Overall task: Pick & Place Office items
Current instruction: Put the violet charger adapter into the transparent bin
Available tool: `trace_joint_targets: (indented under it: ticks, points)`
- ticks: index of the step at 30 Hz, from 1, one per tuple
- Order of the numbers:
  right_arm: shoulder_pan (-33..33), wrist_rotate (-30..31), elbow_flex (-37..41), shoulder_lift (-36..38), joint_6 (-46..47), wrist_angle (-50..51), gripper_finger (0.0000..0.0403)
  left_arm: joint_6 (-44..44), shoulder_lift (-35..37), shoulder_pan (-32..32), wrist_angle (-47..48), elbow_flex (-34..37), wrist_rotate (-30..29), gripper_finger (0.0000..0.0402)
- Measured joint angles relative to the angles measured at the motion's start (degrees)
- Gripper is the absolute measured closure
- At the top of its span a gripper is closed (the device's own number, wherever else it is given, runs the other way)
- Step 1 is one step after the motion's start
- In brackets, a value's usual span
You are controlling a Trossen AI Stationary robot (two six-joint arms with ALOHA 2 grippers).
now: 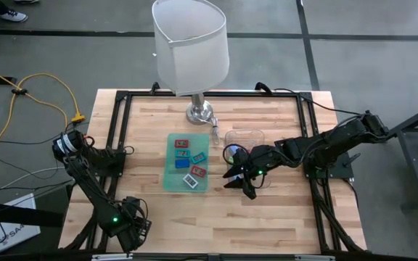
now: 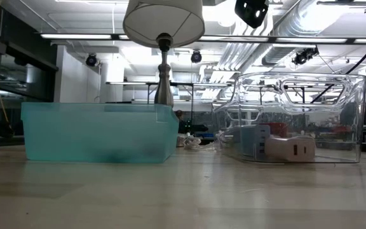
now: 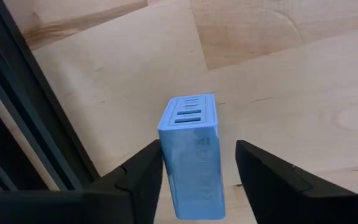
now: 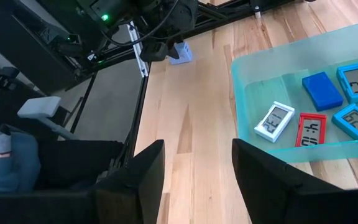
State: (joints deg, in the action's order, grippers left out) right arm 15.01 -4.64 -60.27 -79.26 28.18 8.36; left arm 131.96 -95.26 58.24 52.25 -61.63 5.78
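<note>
A light blue block (image 3: 191, 162) with slots in one end rests on the wooden table near its front left corner. My left gripper (image 3: 199, 165) points down over it, open, one finger on each side; it also shows in the high view (image 1: 133, 226). My right gripper (image 1: 242, 180) hangs open over the table's middle, right of the teal tray (image 1: 187, 163), nothing between its fingers (image 4: 148, 174). In the tray lie several office items: a white one (image 4: 274, 120), two red ones (image 4: 309, 130), a blue one (image 4: 322, 90) and light blue ones (image 4: 356, 81). My left gripper comes from above, its fingers across the blue block. One finger (image 3: 145, 171) stands right at the block's long side (image 3: 166, 158); I cannot tell whether it touches. The other finger (image 3: 260, 168) is a small gap away from the opposite side.
A lamp (image 1: 194, 51) with a white shade stands at the far middle. A clear plastic tray (image 2: 297, 117) right of it holds a white piece (image 2: 291, 149) and a bluish piece (image 2: 256, 140). Black frame rails (image 3: 36, 118) run along the table's edges, close to my left gripper.
</note>
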Motion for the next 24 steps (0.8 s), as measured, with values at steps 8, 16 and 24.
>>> trace_joint_targets:
  ticks: [8,16,24]
  points:
    - [0.0,0.0,0.0,0.0,0.0,0.0,0.023,0.02,0.0,0.0,0.05,0.01,0.0,0.0264]
    - [0.02,0.0,0.0,0.0,0.0,0.0,0.023,0.02,0.0,0.0,0.04,0.0,0.0,0.0273]
    - [0.0,0.0,0.0,0.0,0.0,0.0,0.023,-0.93,0.0,0.0,0.04,0.0,0.0,0.0274]
